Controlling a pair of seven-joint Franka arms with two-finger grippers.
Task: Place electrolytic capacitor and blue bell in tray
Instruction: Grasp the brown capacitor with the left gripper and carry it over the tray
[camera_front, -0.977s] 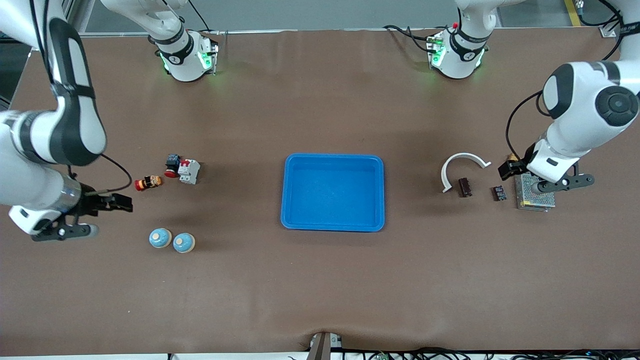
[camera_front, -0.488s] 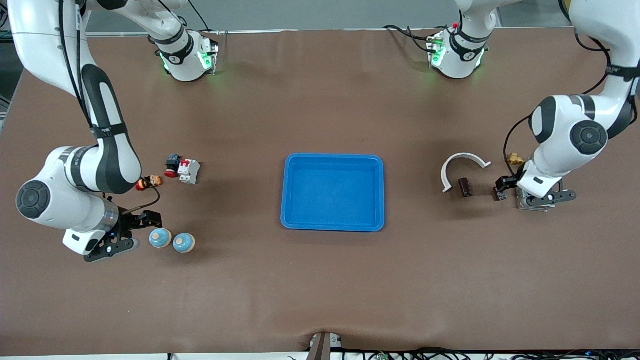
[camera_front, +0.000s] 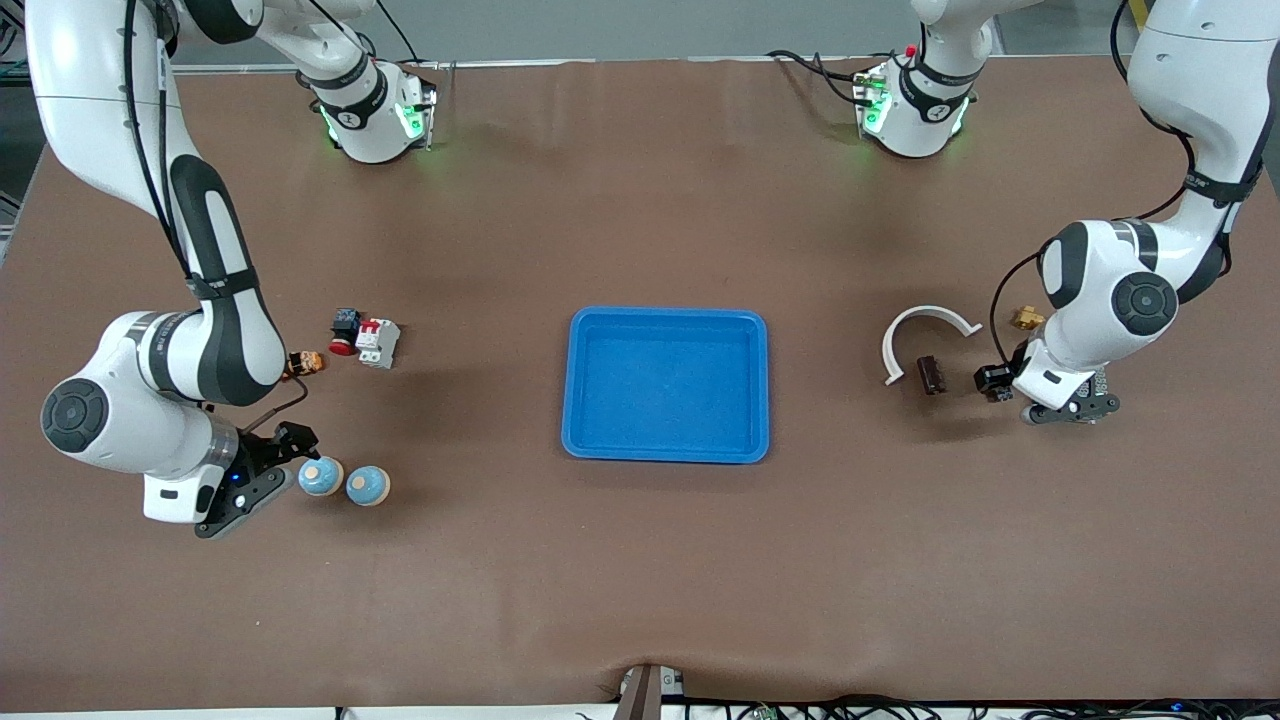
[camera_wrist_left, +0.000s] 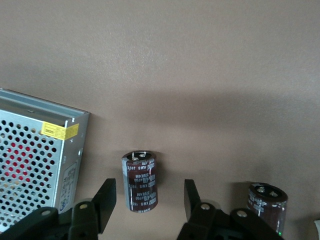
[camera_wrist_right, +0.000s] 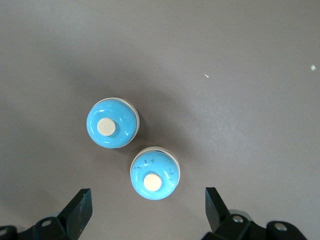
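The blue tray (camera_front: 585, 440) lies empty at the table's middle. Two blue bells stand side by side toward the right arm's end (camera_front: 320, 476) (camera_front: 367, 486). My right gripper (camera_front: 272, 466) is open beside the first bell; in the right wrist view that bell (camera_wrist_right: 153, 179) sits just ahead of the open fingers (camera_wrist_right: 80, 210), with the other bell (camera_wrist_right: 112, 123) past it. My left gripper (camera_front: 996, 384) is open over a dark electrolytic capacitor (camera_wrist_left: 140, 181), which lies partly between its fingers (camera_wrist_left: 106, 195). A second capacitor (camera_front: 931, 374) (camera_wrist_left: 267, 200) lies beside it, toward the tray.
A perforated metal power supply (camera_wrist_left: 35, 170) lies next to the left gripper, mostly hidden under the hand in the front view. A white curved piece (camera_front: 925, 330) and a brass part (camera_front: 1025, 318) lie nearby. A white-red breaker (camera_front: 378, 342), a black-red button (camera_front: 343, 330) and an orange part (camera_front: 305, 362) lie farther from the front camera than the bells.
My right arm has swung in and brought its gripper beside the bells. My left gripper has moved off the power supply, toward the tray, onto the capacitor.
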